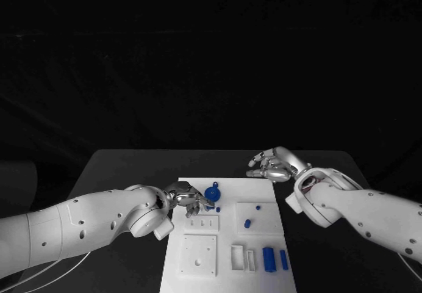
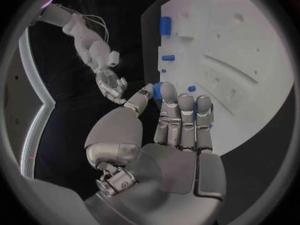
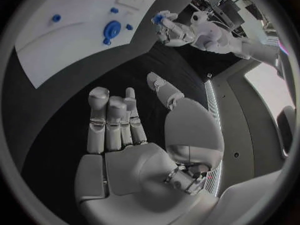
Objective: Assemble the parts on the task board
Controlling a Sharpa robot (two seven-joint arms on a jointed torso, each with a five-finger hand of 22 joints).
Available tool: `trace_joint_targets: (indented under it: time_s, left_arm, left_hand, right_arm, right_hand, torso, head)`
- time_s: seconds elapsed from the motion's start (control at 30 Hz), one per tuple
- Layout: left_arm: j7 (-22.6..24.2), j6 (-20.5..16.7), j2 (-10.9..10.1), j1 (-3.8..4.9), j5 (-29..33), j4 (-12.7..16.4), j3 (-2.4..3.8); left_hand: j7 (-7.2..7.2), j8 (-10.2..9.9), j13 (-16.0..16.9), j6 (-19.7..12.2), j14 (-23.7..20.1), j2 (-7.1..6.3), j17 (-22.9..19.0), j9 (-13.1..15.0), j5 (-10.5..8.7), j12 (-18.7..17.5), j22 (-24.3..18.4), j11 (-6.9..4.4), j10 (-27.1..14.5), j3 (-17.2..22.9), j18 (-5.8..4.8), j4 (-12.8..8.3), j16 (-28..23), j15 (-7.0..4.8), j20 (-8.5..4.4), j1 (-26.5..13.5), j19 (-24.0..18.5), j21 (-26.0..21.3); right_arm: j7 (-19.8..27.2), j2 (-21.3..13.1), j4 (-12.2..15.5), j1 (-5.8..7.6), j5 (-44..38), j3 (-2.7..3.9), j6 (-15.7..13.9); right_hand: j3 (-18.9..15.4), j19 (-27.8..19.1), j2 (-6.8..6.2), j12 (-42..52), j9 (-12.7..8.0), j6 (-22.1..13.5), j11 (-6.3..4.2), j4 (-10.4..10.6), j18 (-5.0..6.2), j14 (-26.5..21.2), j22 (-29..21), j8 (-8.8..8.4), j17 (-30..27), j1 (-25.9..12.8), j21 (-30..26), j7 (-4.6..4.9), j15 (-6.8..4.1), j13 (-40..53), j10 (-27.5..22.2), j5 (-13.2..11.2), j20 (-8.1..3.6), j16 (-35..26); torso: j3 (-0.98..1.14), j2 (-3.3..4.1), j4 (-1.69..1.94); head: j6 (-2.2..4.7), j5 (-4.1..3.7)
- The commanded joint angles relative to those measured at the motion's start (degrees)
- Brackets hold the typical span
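Observation:
The white task board [image 1: 230, 244] lies in the middle of the black table. My left hand [image 1: 185, 200] hovers at the board's left edge and pinches a small blue part [image 2: 157, 91] between thumb and fingers; the right wrist view shows the same blue part [image 3: 158, 18] at the fingertips of my left hand [image 3: 172, 31]. A round blue part [image 1: 213, 193] lies on the board just right of that hand, also seen as the round blue part [image 3: 113, 30]. My right hand [image 1: 274, 165] is over bare table beyond the board's far right corner, fingers apart and holding nothing.
Two blue cylinders [image 1: 275, 259] lie side by side near the board's near right corner. Small blue pegs [image 1: 249, 223] sit in the board's right half. White raised blocks [image 1: 199, 254] occupy the near left part. Black table [image 1: 123, 177] surrounds the board.

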Motion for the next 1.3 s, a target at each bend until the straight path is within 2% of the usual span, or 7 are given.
trace_joint_targets:
  time_s: [0.03,0.17,0.8,0.83,0.87,0.93,1.3]
  left_arm:
    - [-8.23,-1.29,0.39,0.07,-10.39,0.45,0.00]
    - [-12.81,-1.07,1.12,0.07,-16.85,0.35,-0.08]
    - [-19.28,0.52,4.17,0.13,-29.99,-1.36,-2.33]
    - [-19.12,0.35,4.32,0.13,-29.99,-1.45,-2.43]
    - [-19.06,0.05,4.46,0.12,-30.00,-1.50,-2.47]
    - [-18.91,-0.19,4.69,0.10,-30.16,-1.52,-2.53]
    - [-18.95,-0.42,6.47,0.05,-30.43,-2.95,-2.70]
  left_hand:
    - [-1.77,0.03,-0.05,2.37,1.79,0.45,-0.06,4.35,0.45,-0.37,-0.07,-1.36,1.73,-0.01,-0.01,-0.22,-0.08,-1.25,-9.45,1.07,0.32,0.19]
    - [-2.43,0.42,0.48,4.04,3.74,-0.51,0.38,4.90,4.97,0.23,0.12,-2.13,3.87,0.10,0.38,-0.20,0.91,-1.82,-9.79,1.32,1.94,1.03]
    - [-3.41,0.40,2.80,6.56,5.92,-0.58,1.85,6.59,11.26,1.90,0.84,-3.09,6.30,0.27,1.30,-0.37,2.76,-2.53,-10.38,0.56,3.52,2.61]
    - [-3.38,0.24,3.06,6.72,5.96,-1.83,1.93,6.77,7.88,1.98,0.71,-3.14,6.23,3.54,1.31,0.14,2.73,-2.63,-10.37,1.02,3.72,2.45]
    - [-3.63,0.20,3.25,6.89,5.92,-3.97,2.01,6.99,0.24,1.99,0.49,-3.20,6.17,8.89,1.52,1.08,2.72,-2.71,-10.45,2.49,3.85,2.15]
    - [-3.45,-0.34,3.72,7.51,6.50,-4.78,2.20,7.54,-0.70,1.96,0.64,-3.13,6.50,16.40,1.26,0.14,2.59,-2.64,-10.46,-2.78,4.97,2.70]
    - [-3.57,-0.35,3.97,7.69,6.66,-4.71,2.33,7.93,-0.30,2.11,0.73,-3.12,6.72,17.15,1.35,0.00,2.65,-2.72,-10.55,-3.61,5.14,2.89]
  right_arm:
    - [1.19,0.00,-1.10,1.05,1.14,0.54,-0.15]
    - [1.08,0.32,-3.04,2.52,1.24,0.88,0.17]
    - [0.89,2.03,-5.50,3.39,1.31,0.90,1.07]
    - [0.89,2.04,-5.47,3.39,1.31,0.90,1.08]
    - [0.89,2.07,-5.45,3.39,1.31,0.91,1.13]
    - [0.88,2.11,-5.45,3.39,1.31,0.91,1.16]
    - [0.73,2.29,-5.24,3.39,1.31,0.92,1.42]
  right_hand:
    - [-0.31,-0.25,0.27,0.29,0.07,-1.19,0.06,0.05,3.66,-0.35,0.73,-0.25,-0.06,-0.51,-0.39,0.73,0.14,-0.06,-0.35,0.37,0.11,-0.17]
    - [-0.35,-0.29,0.27,0.29,0.08,-1.19,0.06,0.14,3.66,-0.40,0.73,-0.25,-0.08,-0.57,-0.43,0.74,0.15,-0.10,-0.37,0.49,0.14,-0.20]
    - [-0.53,-0.60,0.34,0.39,0.17,-1.26,0.11,0.65,3.66,-0.75,0.82,-0.28,-0.09,-0.63,-0.63,0.78,0.20,-0.41,-0.63,2.10,0.33,-0.22]
    - [-0.54,-0.60,0.34,0.40,0.17,-1.26,0.11,0.67,3.66,-0.76,0.82,-0.28,-0.09,-0.63,-0.63,0.78,0.20,-0.42,-0.64,2.20,0.33,-0.21]
    - [-0.55,-0.60,0.35,0.42,0.18,-1.25,0.10,0.69,3.66,-0.76,0.83,-0.28,-0.09,-0.61,-0.63,0.77,0.20,-0.44,-0.65,2.33,0.34,-0.20]
    - [-0.57,-0.61,0.38,0.46,0.20,-1.22,0.10,0.73,3.66,-0.77,0.85,-0.27,-0.09,-0.58,-0.63,0.77,0.19,-0.47,-0.66,2.63,0.35,-0.19]
    - [-0.70,-0.61,0.42,0.58,0.25,-1.22,0.09,0.84,3.66,-0.80,0.90,-0.27,-0.09,-0.52,-0.62,0.76,0.18,-0.61,-0.71,3.54,0.37,-0.12]
  torso:
    - [-0.04,-0.01,0.10]
    - [-0.13,0.00,0.12]
    - [-0.17,-0.03,0.29]
    - [-0.15,-0.02,0.29]
    - [-0.13,-0.02,0.26]
    - [-0.13,0.00,0.22]
    - [-0.11,-0.05,0.23]
  head:
    - [-0.36,-0.05]
    - [-0.77,-0.19]
    - [-2.27,0.59]
    - [-2.30,0.66]
    - [-2.34,0.67]
    - [-2.40,0.65]
    - [-2.53,0.62]
